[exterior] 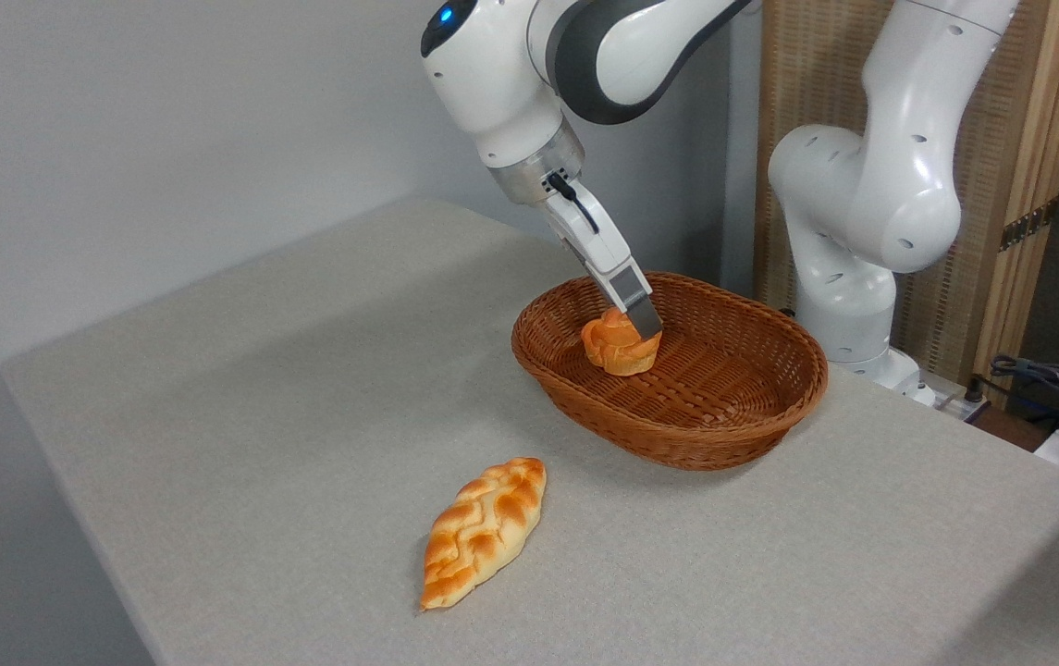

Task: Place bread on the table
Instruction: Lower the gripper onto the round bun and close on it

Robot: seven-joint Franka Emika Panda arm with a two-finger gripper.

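Bread [620, 346] sits in the basket [723, 407] right of center, directly under the gripper [635, 328], which touches its top, though I cannot tell its opening.

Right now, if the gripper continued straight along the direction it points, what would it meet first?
The gripper points down and to the right, already at the small bun in the wicker basket. It would press the bun first, then probably the basket floor. Whether the jaws are closed is unclear.
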